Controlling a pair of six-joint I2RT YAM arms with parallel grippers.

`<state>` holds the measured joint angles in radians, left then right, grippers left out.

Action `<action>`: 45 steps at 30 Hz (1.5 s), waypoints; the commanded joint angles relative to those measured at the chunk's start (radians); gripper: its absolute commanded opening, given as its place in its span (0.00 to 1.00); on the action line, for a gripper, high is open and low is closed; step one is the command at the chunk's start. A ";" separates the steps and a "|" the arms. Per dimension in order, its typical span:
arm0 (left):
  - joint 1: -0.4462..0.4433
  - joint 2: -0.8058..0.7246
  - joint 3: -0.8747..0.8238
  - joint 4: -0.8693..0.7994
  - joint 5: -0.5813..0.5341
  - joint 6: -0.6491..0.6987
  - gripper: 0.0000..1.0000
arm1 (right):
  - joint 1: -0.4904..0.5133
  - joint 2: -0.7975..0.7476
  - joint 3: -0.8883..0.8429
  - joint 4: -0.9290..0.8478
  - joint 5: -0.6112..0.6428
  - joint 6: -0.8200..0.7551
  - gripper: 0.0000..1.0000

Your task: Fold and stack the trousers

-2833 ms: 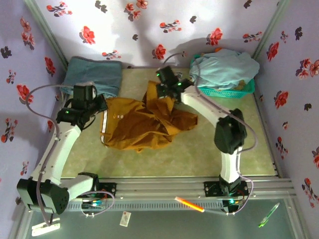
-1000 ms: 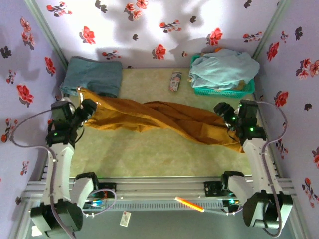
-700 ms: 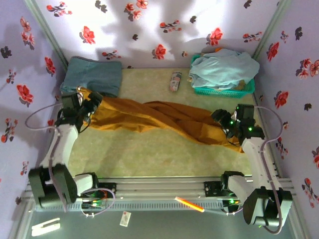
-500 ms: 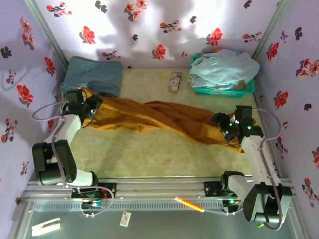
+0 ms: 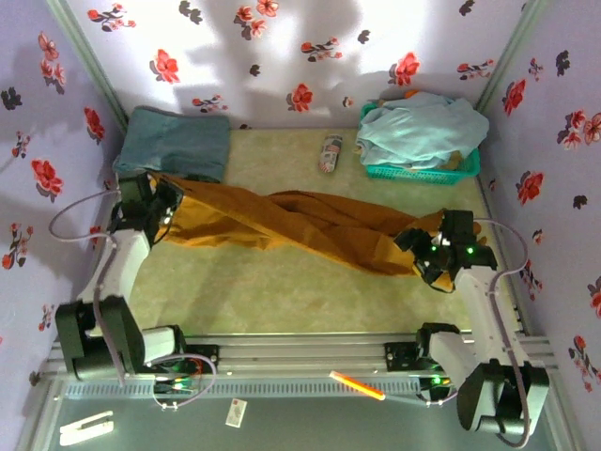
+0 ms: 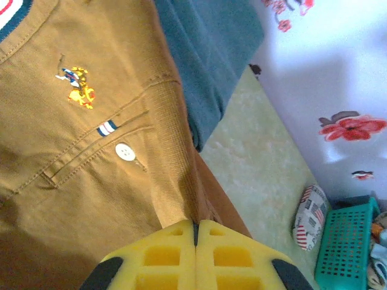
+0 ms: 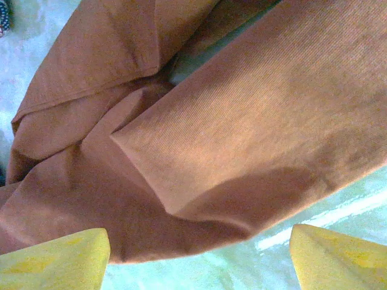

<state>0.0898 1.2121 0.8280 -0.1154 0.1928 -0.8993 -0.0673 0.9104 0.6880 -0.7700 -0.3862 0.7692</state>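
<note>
Both splayed | left end effector (image 6: 195,225) pinches trousers (image 6: 91,151) | right end effector (image 7: 199,238) agape

Hard light from above bleaches the floral back wall (image 5: 310,38) in the top view, where soft grey shadows mottle it. The tabletop (image 5: 282,282) is evenly lit but hazy. In the left wrist view the wall glares pale. Both wrist views blur the yellow jaws at the bottom edge, while the weave of the trousers (image 7: 242,121) shows sharp.

trousers (image 7: 181,151) cropped at edges, basket (image 6: 346,252) cut off
</note>
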 commanded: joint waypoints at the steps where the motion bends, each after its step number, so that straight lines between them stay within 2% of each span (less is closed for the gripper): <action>1: 0.000 -0.098 -0.017 -0.058 -0.055 0.007 0.00 | 0.002 -0.030 -0.003 -0.092 -0.057 0.034 0.79; 5: -0.005 -0.190 -0.013 -0.149 -0.050 0.013 0.00 | 0.009 -0.095 -0.079 -0.094 -0.120 0.126 0.79; 10: -0.007 -0.261 -0.024 -0.228 -0.030 0.004 0.00 | 0.033 -0.165 -0.181 -0.043 -0.124 0.250 0.80; 13: -0.007 -0.309 -0.027 -0.283 -0.024 0.002 0.00 | 0.061 -0.158 -0.237 0.044 -0.120 0.317 0.80; 17: -0.007 -0.383 -0.031 -0.364 -0.020 -0.003 0.00 | 0.106 -0.076 -0.277 0.206 -0.096 0.369 0.79; 23: -0.010 -0.515 -0.054 -0.533 0.022 0.005 0.00 | 0.126 0.083 -0.273 0.293 -0.036 0.296 0.69; 27: -0.012 -0.627 -0.063 -0.653 0.040 0.003 0.00 | 0.123 0.164 -0.272 0.341 0.027 0.240 0.45; 28: -0.012 -0.645 -0.060 -0.674 0.042 0.006 0.00 | 0.119 0.176 -0.259 0.336 0.047 0.211 0.34; 29: -0.012 -0.658 -0.053 -0.694 0.041 0.012 0.00 | 0.117 0.187 -0.237 0.322 0.064 0.174 0.13; 30: -0.012 -0.661 -0.044 -0.710 0.041 0.014 0.00 | 0.109 0.193 -0.209 0.302 0.061 0.138 0.00; 34: -0.012 -0.630 -0.012 -0.715 0.045 0.025 0.00 | 0.085 0.153 -0.065 0.191 0.077 0.019 0.00; 37: -0.012 -0.569 0.006 -0.647 0.043 0.002 0.00 | 0.061 0.132 0.039 0.195 0.096 -0.004 0.00; 41: -0.001 -0.420 0.101 -0.553 0.039 -0.012 0.00 | 0.012 0.242 0.231 0.213 0.033 -0.011 0.00; 45: 0.004 -0.263 0.330 -0.577 0.040 0.039 0.00 | -0.042 0.350 0.453 0.169 -0.024 -0.031 0.00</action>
<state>0.0853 0.9028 1.0122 -0.7498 0.2184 -0.9001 -0.0727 1.2232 1.0260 -0.5697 -0.3748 0.7837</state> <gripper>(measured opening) 0.054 0.063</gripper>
